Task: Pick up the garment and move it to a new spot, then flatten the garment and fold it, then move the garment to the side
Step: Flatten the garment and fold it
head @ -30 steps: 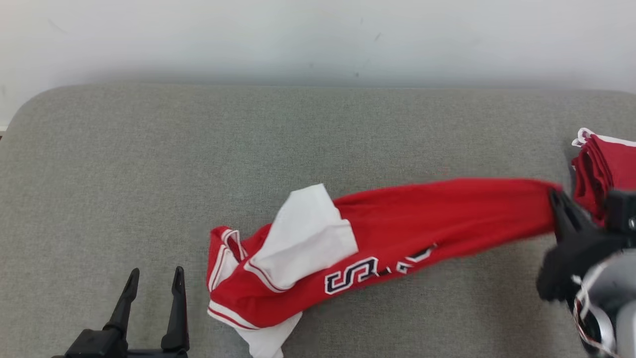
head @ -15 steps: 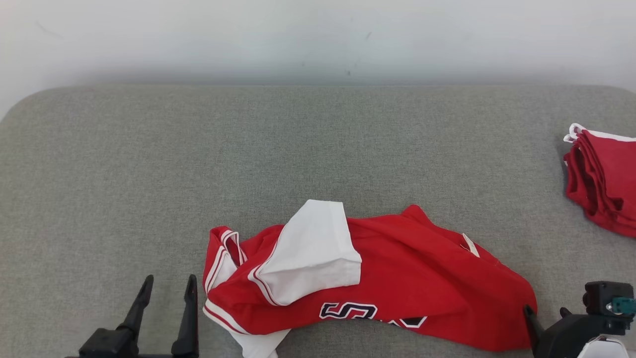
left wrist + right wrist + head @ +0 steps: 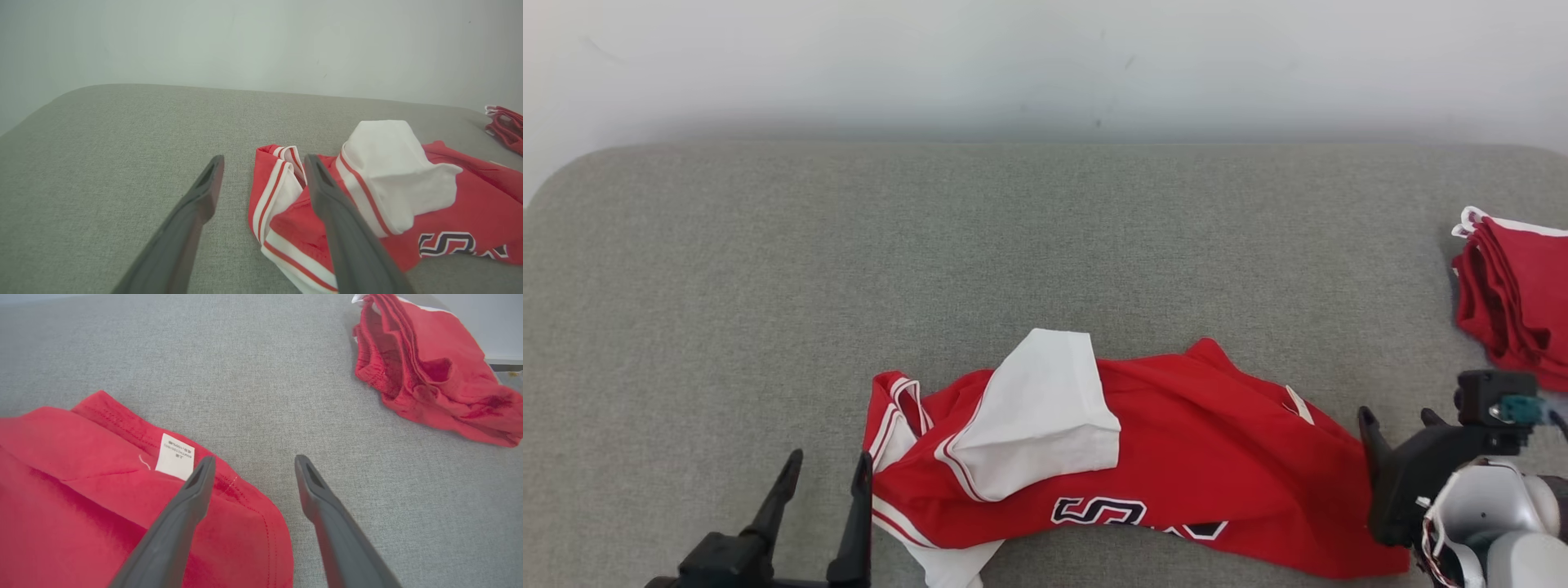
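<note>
The garment [image 3: 1176, 457] lies crumpled on the grey padded surface [image 3: 1013, 245], near its front middle. It is a red jersey with a white sleeve [image 3: 1037, 416] folded on top, and part of its black number [image 3: 1098, 512] shows. My left gripper [image 3: 828, 464] is open just left of the striped trim, and in the left wrist view its [image 3: 263, 161] right finger overlaps the garment [image 3: 449, 212]. My right gripper [image 3: 1396, 416] is open at the garment's right end with nothing between its fingers. In the right wrist view it [image 3: 254, 461] hangs over the hem of the garment [image 3: 81, 477], by the white label [image 3: 176, 456].
A plain red garment [image 3: 1515, 298] lies bunched at the right edge and also shows in the right wrist view [image 3: 429, 375]. A pale wall [image 3: 1045, 65] rises behind the surface, whose far corners are rounded. Bare grey fabric stretches to the left and behind the jersey.
My right gripper has opened and let go of the garment's end. The stretched garment has dropped into a crumpled heap. My left gripper has moved closer to the striped trim.
</note>
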`<state>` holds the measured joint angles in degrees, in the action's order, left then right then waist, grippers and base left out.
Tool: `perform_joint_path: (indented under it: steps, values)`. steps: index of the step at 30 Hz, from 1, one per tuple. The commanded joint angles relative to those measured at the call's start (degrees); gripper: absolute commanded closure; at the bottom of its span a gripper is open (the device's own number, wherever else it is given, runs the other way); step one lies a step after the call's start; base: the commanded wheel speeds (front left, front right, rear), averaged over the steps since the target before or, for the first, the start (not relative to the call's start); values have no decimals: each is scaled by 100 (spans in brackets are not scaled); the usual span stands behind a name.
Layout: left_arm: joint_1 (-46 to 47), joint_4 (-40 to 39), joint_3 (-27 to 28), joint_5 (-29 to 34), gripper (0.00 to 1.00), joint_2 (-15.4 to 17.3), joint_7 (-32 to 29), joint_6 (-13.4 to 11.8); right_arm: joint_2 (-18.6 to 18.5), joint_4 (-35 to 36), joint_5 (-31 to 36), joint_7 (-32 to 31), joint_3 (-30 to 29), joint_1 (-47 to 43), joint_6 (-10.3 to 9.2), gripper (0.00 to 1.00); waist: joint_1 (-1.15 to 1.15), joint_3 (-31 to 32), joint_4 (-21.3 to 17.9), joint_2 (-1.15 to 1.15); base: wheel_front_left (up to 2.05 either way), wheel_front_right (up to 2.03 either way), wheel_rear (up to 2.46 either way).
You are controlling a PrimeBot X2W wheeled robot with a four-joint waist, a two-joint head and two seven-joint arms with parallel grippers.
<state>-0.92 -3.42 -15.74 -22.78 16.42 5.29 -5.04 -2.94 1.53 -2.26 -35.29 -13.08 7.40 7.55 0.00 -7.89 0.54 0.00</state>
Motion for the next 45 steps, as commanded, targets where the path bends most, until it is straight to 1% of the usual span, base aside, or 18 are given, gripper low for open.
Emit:
perform_joint_path:
  steps: [1, 4, 6, 11, 15, 19, 22, 24, 29, 35, 36, 37, 39, 40, 41, 43, 44, 45]
  values:
    - [76, 14, -11, 8, 0, 1, 5, 3, 9, -51, 49, -16, 19, 34, -14, 0, 0, -8, 28, 0, 0, 0, 0]
    - [152, 72, -207, 55, 0, 13, -127, 136, 5, -260, 112, -30, 73, 297, -14, 0, 0, -8, 114, 0, 0, 0, 0]
    - [242, 189, -396, 101, 0, 85, -289, 308, 8, -370, 59, 9, 91, 350, -14, 0, 0, -2, 170, 0, 0, 0, 0]
    - [504, 405, -703, 205, 0, 117, -505, 511, 5, -422, 7, 100, 103, 278, -14, 0, 0, 13, 178, 0, 0, 0, 0]
    - [910, 498, -945, 382, 0, 153, -672, 722, 7, -386, -30, 107, 68, 206, -14, 0, 0, 24, 137, 0, 0, 0, 0]
    - [1438, 565, -1495, 679, 0, 177, -977, 1019, 7, -304, -70, 130, 36, 179, -14, 0, 0, 45, 51, 0, 0, 0, 0]
    - [1829, 718, -1925, 823, 0, 160, -1237, 1155, 7, -284, -105, 132, 63, 164, -14, 0, 0, 35, -45, 0, 0, 0, 0]
    - [2081, 868, -2141, 866, 0, 131, -1341, 1198, 8, -283, -144, 145, 96, 147, -14, 0, 0, 17, -129, 0, 0, 0, 0]
    - [2645, 1371, -2452, 887, 0, 39, -1583, 1230, 7, -281, -237, 177, 165, 133, -14, 0, 0, -53, -357, 0, 0, 0, 0]
    - [3071, 1757, -2727, 707, 0, 10, -1874, 1241, 8, -320, -258, 245, 132, 135, -14, 0, 0, -145, -603, 0, 0, 0, 0]
    - [3095, 1798, -2762, 680, 6, 12, -1925, 1239, 8, -328, -266, 263, 126, 133, -14, 0, 0, -155, -628, 0, 0, 0, 0]
    - [3095, 1798, -2762, 680, 6, 12, -1925, 1239, 8, -328, -266, 263, 126, 133, -14, 0, 0, -155, -628, 0, 0, 0, 0]
    - [3175, 1853, -2819, 641, 24, 46, -1997, 1243, 8, -347, -293, 274, 138, 136, -14, 0, 0, -177, -680, 0, 0, 0, 0]
    - [3191, 1870, -2845, 608, 42, 64, -2025, 1244, 8, -349, -298, 285, 143, 136, -14, 0, 0, -185, -698, 0, 0, 0, 0]
    - [3216, 1876, -2879, 588, 49, 79, -2042, 1245, 8, -355, -300, 299, 147, 131, -14, 0, 0, -190, -710, 0, 0, 0, 0]
    - [3266, 1877, -2927, 538, 60, 97, -2095, 1246, 8, -361, -304, 310, 150, 132, -14, 0, 0, -202, -727, 0, 0, 0, 0]
    - [3291, 1868, -2939, 514, 68, 112, -2103, 1247, 7, -363, -309, 306, 151, 137, -14, 0, 0, -209, -730, 0, 0, 0, 0]
    - [3302, 1860, -2948, 491, 82, 121, -2127, 1247, 8, -367, -314, 312, 148, 141, -14, 0, 0, -214, -729, 0, 0, 0, 0]
